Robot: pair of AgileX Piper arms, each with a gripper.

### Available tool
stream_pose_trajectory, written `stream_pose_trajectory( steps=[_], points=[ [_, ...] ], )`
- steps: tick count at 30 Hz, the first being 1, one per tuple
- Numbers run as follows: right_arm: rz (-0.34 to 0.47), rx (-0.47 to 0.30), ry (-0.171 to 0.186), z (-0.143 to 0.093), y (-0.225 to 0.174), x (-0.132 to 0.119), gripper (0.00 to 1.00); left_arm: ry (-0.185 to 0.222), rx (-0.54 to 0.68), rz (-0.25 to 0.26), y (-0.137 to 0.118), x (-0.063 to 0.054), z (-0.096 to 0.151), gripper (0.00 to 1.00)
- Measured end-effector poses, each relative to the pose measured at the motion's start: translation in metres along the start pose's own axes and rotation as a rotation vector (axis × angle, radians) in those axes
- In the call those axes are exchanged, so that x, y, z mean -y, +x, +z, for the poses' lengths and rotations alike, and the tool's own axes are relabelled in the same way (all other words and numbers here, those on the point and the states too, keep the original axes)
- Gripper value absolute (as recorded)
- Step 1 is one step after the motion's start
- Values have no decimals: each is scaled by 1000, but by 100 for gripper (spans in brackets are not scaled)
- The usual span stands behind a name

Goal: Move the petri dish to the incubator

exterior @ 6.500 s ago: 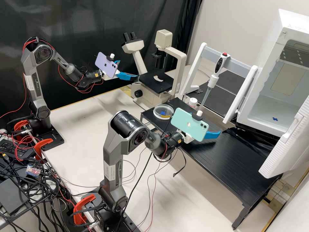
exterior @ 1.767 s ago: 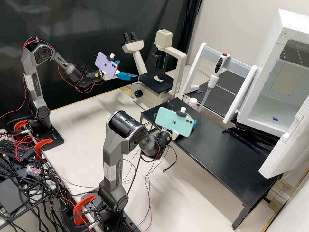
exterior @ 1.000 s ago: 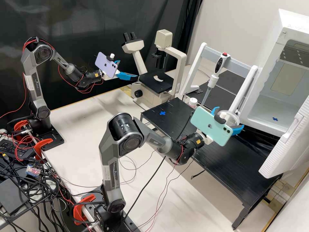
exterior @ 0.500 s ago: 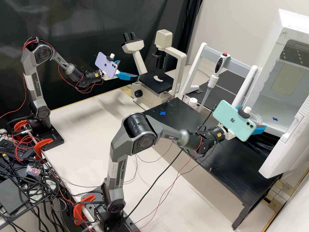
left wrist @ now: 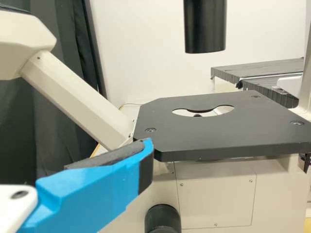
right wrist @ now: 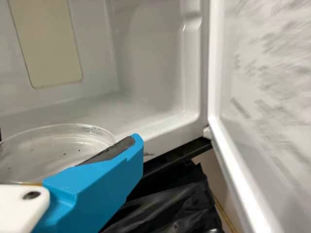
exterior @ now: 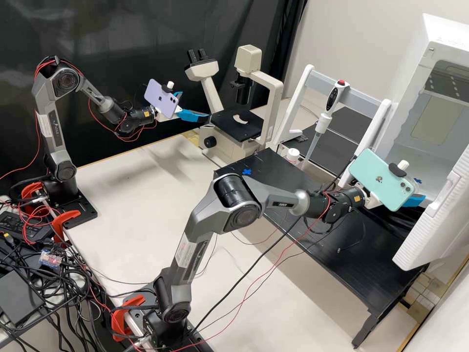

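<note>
In the high view my right gripper (exterior: pixel 415 200) is at the front opening of the white incubator (exterior: pixel 414 73), partly behind a mint phone. The right wrist view has the right gripper (right wrist: pixel 68 141) shut on a clear round petri dish (right wrist: pixel 48 150), held roughly level just before the open incubator (right wrist: pixel 150 43). A blue cross (exterior: pixel 417 181) marks the incubator floor. Over by the microscope, my left gripper (exterior: pixel 194 106) stands open with nothing held. One blue finger of the left gripper (left wrist: pixel 97 184) appears beside the microscope stage in the left wrist view.
The incubator's open door (exterior: pixel 435 220) flanks the right gripper. Below that arm runs a black stand (exterior: pixel 342 249) with a blue cross (exterior: pixel 246 171). A pipette (exterior: pixel 326 115) hangs on a white rack; a microscope (exterior: pixel 237 124) and a small white-capped bottle (exterior: pixel 292 155) stand farther left.
The right gripper took the petri dish off the black stand and carried it right to the incubator opening, still moving that way over the last second. The left arm has kept still.
</note>
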Motion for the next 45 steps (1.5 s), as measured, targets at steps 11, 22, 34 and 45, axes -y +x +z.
stream_pose_trajectory(
  steps=[11,22,34,45],
  points=[
    [-18,65,-21,0,43,0,0,0,0,0,0,0,0,100],
    [-36,74,-44,-10,68,6,0,0,0,0,0,0,0,100],
    [-60,57,-78,-16,85,24,0,0,0,0,0,0,0,100],
    [-68,68,-97,-15,86,25,100,0,0,0,0,0,0,100]
  ],
)
